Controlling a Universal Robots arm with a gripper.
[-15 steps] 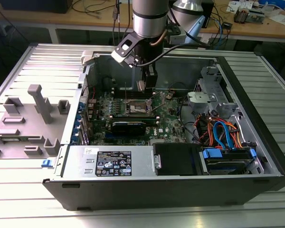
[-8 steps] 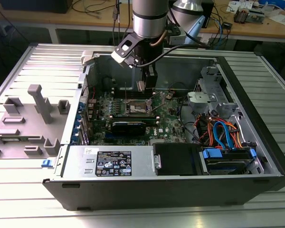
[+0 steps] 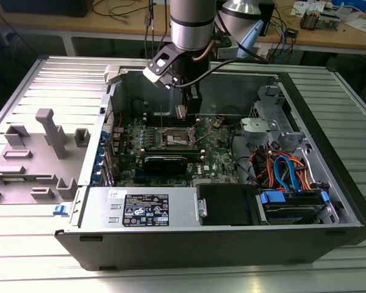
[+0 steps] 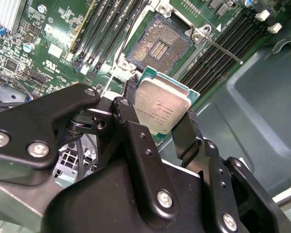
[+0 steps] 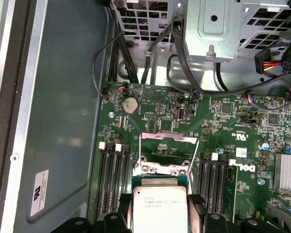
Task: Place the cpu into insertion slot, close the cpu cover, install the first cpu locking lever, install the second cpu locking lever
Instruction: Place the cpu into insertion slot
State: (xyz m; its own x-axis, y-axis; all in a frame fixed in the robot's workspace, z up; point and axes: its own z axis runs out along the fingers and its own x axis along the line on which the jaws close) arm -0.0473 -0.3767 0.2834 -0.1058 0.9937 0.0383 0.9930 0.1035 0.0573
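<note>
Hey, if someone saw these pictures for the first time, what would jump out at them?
The gripper, shut on the silver-topped cpu, hangs over the green motherboard. Near it in the second wrist view the insertion slot lies bare, its dark centre exposed. In the exterior view the arm reaches down into an open computer case.

Ribbed metal table (image 3: 36,268), wooden workbench (image 3: 348,38) behind, tangled cables (image 3: 119,9)

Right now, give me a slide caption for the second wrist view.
Gripper, jaws shut on the cpu, held clear of the uncovered insertion slot.
</note>
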